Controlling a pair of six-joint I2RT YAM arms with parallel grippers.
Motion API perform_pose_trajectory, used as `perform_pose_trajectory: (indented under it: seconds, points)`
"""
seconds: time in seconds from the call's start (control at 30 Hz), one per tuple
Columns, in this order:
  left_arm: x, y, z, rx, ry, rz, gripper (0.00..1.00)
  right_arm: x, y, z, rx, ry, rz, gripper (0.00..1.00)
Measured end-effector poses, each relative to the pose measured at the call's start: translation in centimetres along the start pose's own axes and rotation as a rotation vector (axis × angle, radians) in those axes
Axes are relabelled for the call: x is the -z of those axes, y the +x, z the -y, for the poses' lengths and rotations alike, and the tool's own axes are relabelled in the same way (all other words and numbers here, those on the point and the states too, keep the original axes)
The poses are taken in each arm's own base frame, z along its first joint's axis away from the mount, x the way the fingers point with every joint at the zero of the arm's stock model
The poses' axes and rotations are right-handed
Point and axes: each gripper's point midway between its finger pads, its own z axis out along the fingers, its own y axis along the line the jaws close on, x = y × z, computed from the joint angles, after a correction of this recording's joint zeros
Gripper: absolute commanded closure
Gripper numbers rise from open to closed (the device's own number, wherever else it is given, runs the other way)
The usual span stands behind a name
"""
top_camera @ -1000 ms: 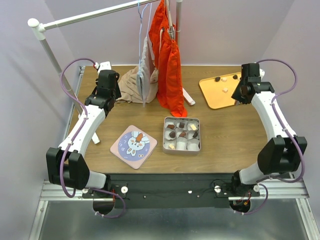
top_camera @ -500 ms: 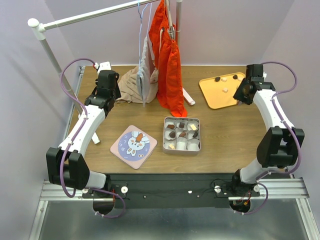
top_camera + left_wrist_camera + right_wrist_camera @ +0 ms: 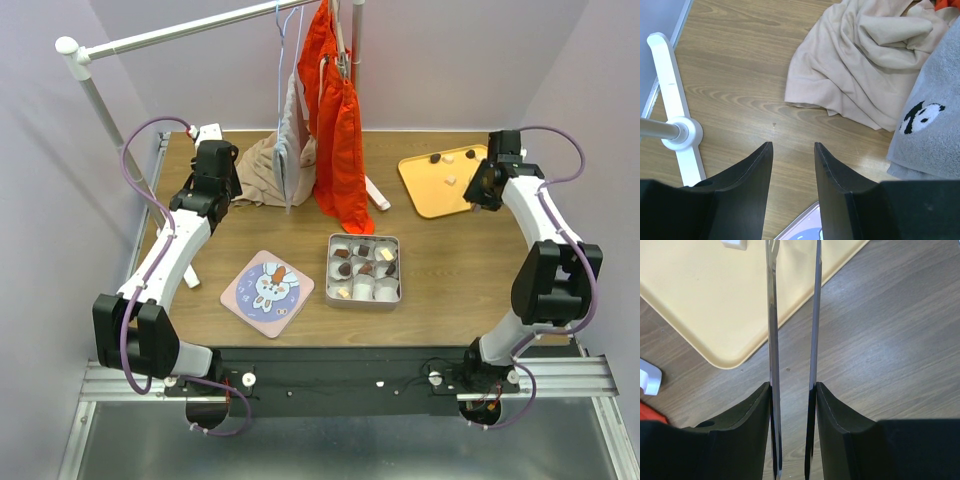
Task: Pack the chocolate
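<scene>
Right wrist view shows the right gripper (image 3: 792, 390) clamped on thin metal tongs (image 3: 771, 315); the two tong blades stand apart and run past the top edge, so I cannot see their tips. Ahead of this gripper and to its left lies the tray (image 3: 705, 295); one white chocolate (image 3: 735, 243) sits on it, just left of the blades; below the gripper is bare counter (image 3: 890, 330). Top view shows a few more dark and white pieces on the tray, near the gripper; the tin (image 3: 329, 270) with paper cups and more pieces is well apart from it, off to its left and back toward the arm bases. The left gripper (image 3: 792, 150) has its fingers apart with nothing between them; a beige cloth (image 3: 860, 55) lies ahead of it to the right; a grey towel (image 3: 930, 125) is at its right; a white rack foot (image 3: 670, 100) is at its left.
</scene>
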Motion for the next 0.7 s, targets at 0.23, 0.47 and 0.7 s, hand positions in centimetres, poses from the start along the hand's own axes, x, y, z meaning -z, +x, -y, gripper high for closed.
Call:
perform_pose_trajectory:
  seconds: [0.23,0.47,0.7]
  points:
    - [-0.3,0.3,0.0,-0.004,-0.003,-0.008,0.52,-1.0,0.1,0.6,-0.004,0.013,-0.013,0.53]
    - [-0.4,0.4,0.0,-0.005,-0.006,-0.012,0.52,-1.7,0.2,0.8,-0.013,0.001,-0.029,0.69]
    - [-0.4,0.4,0.0,-0.005,-0.006,-0.012,0.52,-1.2,0.0,0.4,-0.014,-0.027,-0.023,0.80]
